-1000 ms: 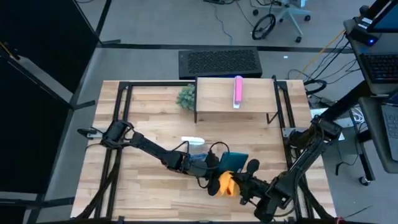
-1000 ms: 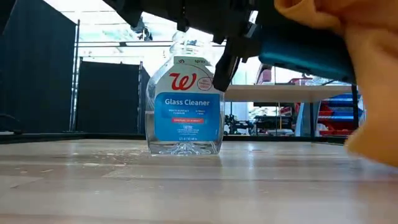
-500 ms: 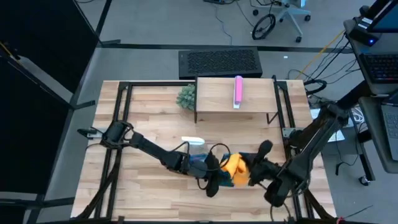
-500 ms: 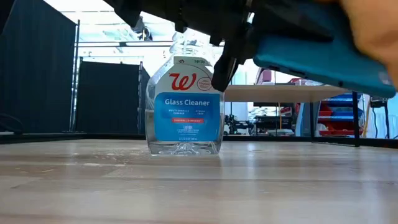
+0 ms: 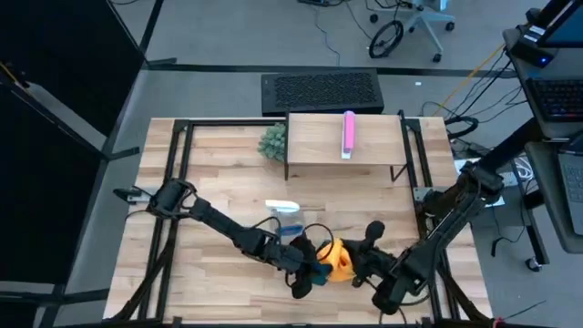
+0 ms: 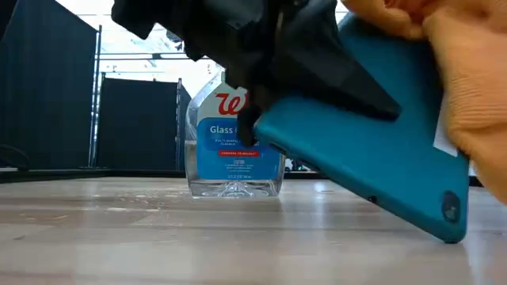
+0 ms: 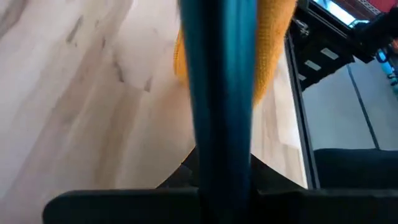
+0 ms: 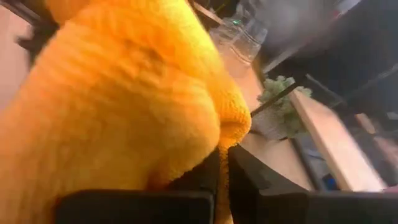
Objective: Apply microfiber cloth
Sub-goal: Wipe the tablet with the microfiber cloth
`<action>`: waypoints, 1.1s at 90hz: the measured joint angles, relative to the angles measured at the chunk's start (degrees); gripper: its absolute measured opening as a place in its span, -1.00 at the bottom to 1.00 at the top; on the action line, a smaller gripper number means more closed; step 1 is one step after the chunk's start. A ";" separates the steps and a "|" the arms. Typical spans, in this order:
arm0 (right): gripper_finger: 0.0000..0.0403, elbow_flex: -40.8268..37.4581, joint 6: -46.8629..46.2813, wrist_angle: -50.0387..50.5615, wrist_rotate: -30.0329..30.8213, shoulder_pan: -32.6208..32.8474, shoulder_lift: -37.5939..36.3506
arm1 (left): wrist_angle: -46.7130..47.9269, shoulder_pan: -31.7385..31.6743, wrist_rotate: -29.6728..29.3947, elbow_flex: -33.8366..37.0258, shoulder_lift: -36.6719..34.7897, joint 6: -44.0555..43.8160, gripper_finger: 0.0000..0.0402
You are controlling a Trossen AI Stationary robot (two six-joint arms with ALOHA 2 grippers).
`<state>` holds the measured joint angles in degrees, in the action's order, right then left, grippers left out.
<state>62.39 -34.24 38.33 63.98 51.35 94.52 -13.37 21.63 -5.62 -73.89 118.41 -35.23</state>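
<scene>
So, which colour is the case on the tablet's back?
Teal blue tablet, clearest in the low view.

Setting: robotics lab or workshop. You have a wooden tabletop [image 5: 219, 173] on a black metal frame [image 5: 173, 146], bare grey floor with loose cables [image 5: 474, 73], a wheeled office chair [image 5: 414, 23], black curtain panels [image 6: 47, 103], and red storage racks [image 6: 424, 146] in the room beyond.

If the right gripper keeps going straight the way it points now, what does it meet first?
Most likely the teal tablet held tilted by the left gripper. The right gripper, shut on the orange microfiber cloth, points toward it, and the cloth looks already against it, though depth is uncertain.
</scene>
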 joint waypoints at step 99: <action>0.04 1.05 -63.76 35.59 -55.44 16.11 -20.18 | -0.67 -0.85 -3.57 -0.48 -0.61 18.24 -0.98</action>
<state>63.44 -98.00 73.91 8.55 67.46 74.34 -14.04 20.77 -9.19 -74.37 117.80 -16.99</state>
